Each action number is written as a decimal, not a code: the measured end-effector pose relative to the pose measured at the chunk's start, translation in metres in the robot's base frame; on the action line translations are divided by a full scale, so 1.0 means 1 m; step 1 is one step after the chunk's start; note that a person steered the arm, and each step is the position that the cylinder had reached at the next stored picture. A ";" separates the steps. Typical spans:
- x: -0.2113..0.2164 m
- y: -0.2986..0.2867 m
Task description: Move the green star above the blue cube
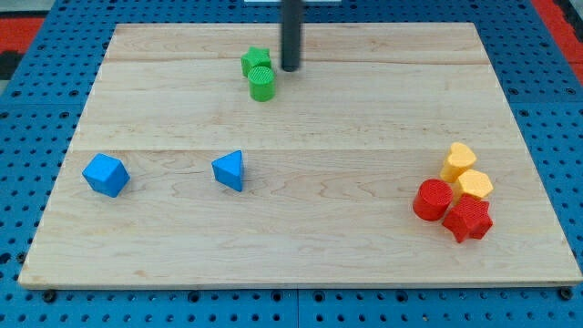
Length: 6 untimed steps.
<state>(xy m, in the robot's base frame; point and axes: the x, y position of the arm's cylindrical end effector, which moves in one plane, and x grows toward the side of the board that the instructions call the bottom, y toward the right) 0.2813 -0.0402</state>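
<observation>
The green star (255,61) lies near the view's top, left of centre, on the wooden board (301,246). A green cylinder (262,83) touches its lower right side. My tip (290,68) is just to the right of both green blocks, close to them. The blue cube (106,174) sits at the view's left, well below and left of the star. A blue triangular block (230,170) lies to the right of the cube.
At the view's right are a yellow heart (458,159), a yellow hexagon block (475,185), a red cylinder (432,199) and a red star (468,219), clustered together. Blue pegboard surrounds the board.
</observation>
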 end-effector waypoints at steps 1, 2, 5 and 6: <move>0.004 -0.075; -0.036 -0.091; 0.005 -0.185; 0.003 -0.121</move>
